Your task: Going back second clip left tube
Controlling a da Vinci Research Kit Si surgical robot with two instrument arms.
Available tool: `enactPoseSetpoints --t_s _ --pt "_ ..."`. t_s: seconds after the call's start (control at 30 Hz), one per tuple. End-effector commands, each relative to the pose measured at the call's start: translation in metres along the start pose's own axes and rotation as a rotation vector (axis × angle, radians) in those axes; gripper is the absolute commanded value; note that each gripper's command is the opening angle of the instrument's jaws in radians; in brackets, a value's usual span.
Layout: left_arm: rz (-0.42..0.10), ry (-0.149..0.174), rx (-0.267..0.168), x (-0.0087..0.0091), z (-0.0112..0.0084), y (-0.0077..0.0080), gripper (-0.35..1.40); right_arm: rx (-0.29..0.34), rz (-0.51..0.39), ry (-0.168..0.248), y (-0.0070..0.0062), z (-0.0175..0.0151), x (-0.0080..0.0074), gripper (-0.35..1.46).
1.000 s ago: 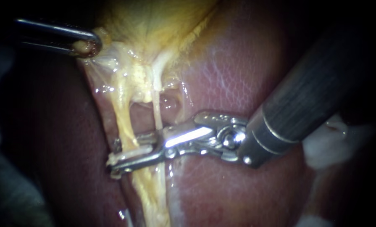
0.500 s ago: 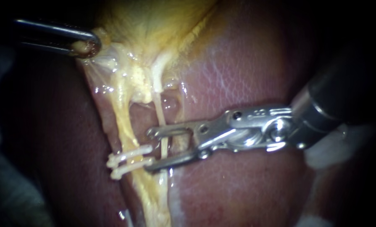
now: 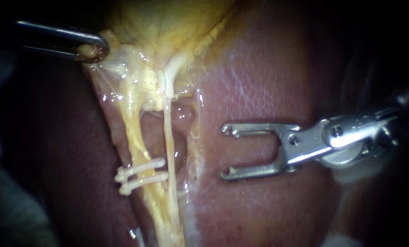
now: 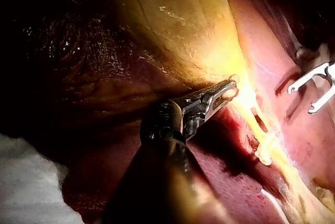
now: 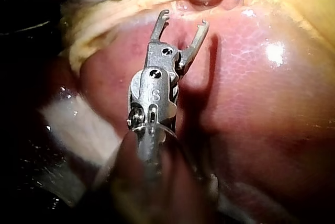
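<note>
Right instrument: reaches in near level; tool gaping wide, empty, over the liver.
Left tube: well ahead of its tips, two clips across it.
Left instrument: tool clamped on gallbladder tissue.

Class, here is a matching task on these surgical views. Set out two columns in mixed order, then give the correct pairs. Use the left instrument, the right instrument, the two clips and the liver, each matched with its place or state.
Column 1
1. left instrument
2. right instrument
3. two clips
4. liver

Column 2
A. side by side across the left tube
B. tool shut on yellow tissue
C. reddish surface beneath the open tool
D. tool open, holding nothing

Pairs: 1-B, 2-D, 3-A, 4-C
</note>
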Motion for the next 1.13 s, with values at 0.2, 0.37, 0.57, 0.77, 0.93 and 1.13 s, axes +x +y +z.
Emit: enactPoseSetpoints --t_s 0.2,0.37,0.57,0.77,0.93,1.13 --pt "0.003 0.002 0.003 -0.0004 0.0005 -0.0003 -0.35 -0.005 -0.005 0.0 0.0006 -0.0015 0.0002 0.5" --pt "0.013 0.009 0.015 -0.0019 0.0022 -0.0013 -0.35 -0.002 -0.014 0.0 0.0008 -0.0022 0.0005 0.5" --pt "0.013 0.004 -0.002 -0.0036 0.0058 -0.0026 -0.35 0.009 -0.013 0.002 0.0008 -0.0028 0.0005 0.5" --pt "0.008 -0.005 -0.007 -0.0044 0.0082 -0.0032 -0.35 0.06 -0.02 0.01 0.0006 -0.003 0.0005 0.5" --pt "0.009 -0.008 -0.007 -0.0044 0.0086 -0.0032 -0.35 0.064 -0.02 0.011 0.0006 -0.0032 0.0006 0.5" --pt "0.009 -0.008 -0.007 -0.0044 0.0086 -0.0032 -0.35 0.071 -0.024 0.013 0.0006 -0.0033 0.0008 0.5"
